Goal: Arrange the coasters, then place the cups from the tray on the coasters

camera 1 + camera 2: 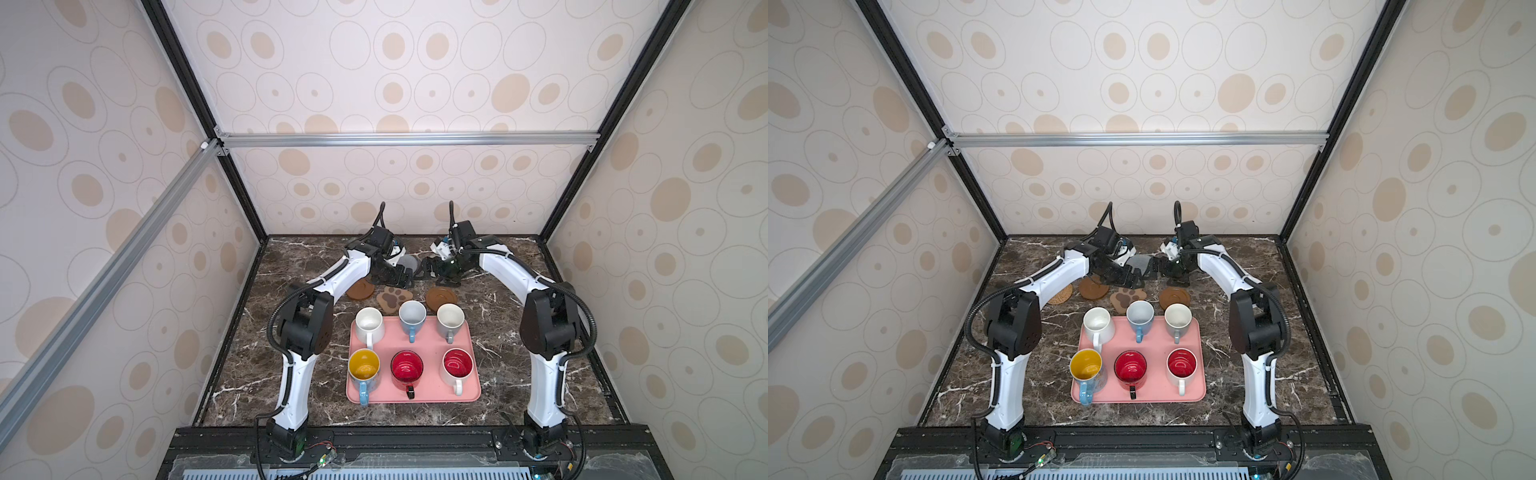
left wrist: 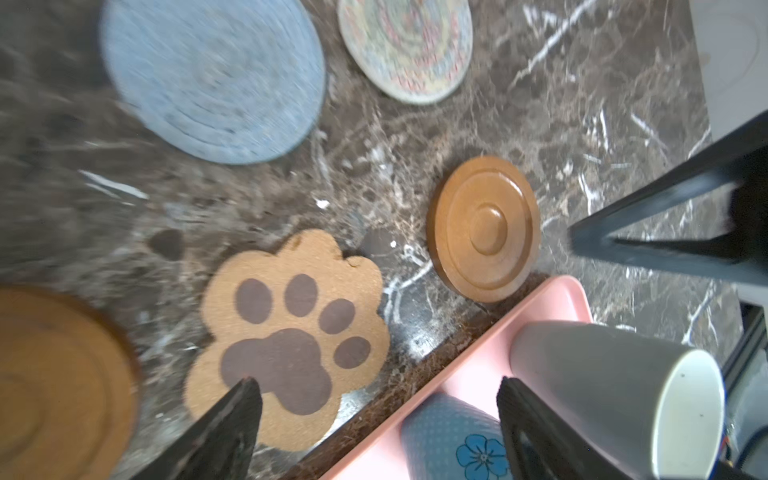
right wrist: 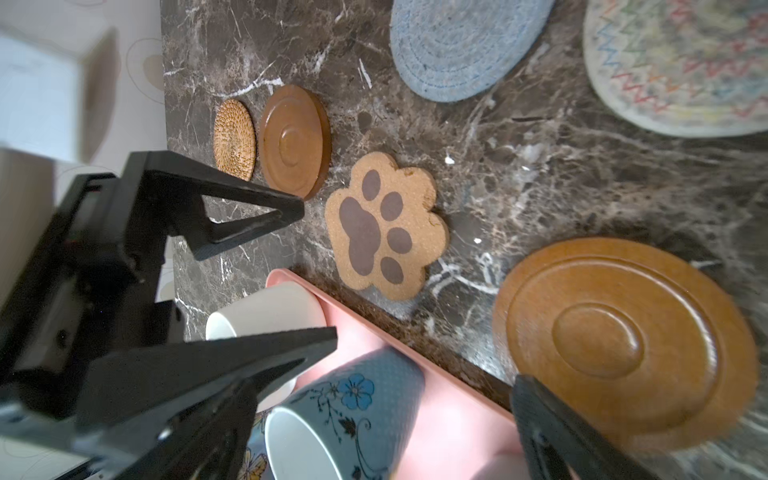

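While left fingers [image 2: 232,415] and right fingers [image 3: 548,432] stand wide, empty | paw coaster [image 2: 291,353] lies by one left finger

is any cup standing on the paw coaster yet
No, the paw coaster lies bare in the right wrist view, with nothing standing on it.

The round brown wooden coaster [image 2: 484,228] is smooth with a soft sheen; the paw-shaped cork coaster [image 2: 291,353] looks grainy and matt. The round blue-grey coaster [image 2: 212,75] is coiled cloth cord, and the dark veined marble-look tabletop [image 2: 582,124] is polished.
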Controlling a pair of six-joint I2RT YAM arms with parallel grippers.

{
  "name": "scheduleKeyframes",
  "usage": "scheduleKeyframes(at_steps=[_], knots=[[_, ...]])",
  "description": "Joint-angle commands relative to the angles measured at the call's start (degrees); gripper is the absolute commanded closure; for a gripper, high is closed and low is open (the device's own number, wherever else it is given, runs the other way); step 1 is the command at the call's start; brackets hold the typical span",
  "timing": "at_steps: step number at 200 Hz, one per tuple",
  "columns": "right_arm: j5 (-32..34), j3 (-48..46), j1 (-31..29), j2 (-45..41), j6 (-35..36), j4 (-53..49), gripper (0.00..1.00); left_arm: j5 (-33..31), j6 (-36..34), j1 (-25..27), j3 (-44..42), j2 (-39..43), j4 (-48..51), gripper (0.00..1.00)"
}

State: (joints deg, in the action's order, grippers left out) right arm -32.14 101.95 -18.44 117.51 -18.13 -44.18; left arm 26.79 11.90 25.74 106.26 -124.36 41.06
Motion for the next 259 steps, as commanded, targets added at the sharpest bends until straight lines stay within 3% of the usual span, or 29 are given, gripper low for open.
scheduleKeyframes(at_steps=[1,136,259], knots=[[1.4,-2.6,1.3,-2.9,1.5,-1.5,0.00,3.9,-3.6,0.3,2.9,-2.1,4.3,0.11],[2.5,-9.8,5.0,-8.0,2.3,-1.4,0.00,10.4,-5.8,0.5,6.2,-7.6,9.8,0.18],[2.9,-10.4,5.0,-7.9,2.1,-1.3,0.00,7.9,-3.7,-0.6,5.2,-9.1,10.1,0.55]])
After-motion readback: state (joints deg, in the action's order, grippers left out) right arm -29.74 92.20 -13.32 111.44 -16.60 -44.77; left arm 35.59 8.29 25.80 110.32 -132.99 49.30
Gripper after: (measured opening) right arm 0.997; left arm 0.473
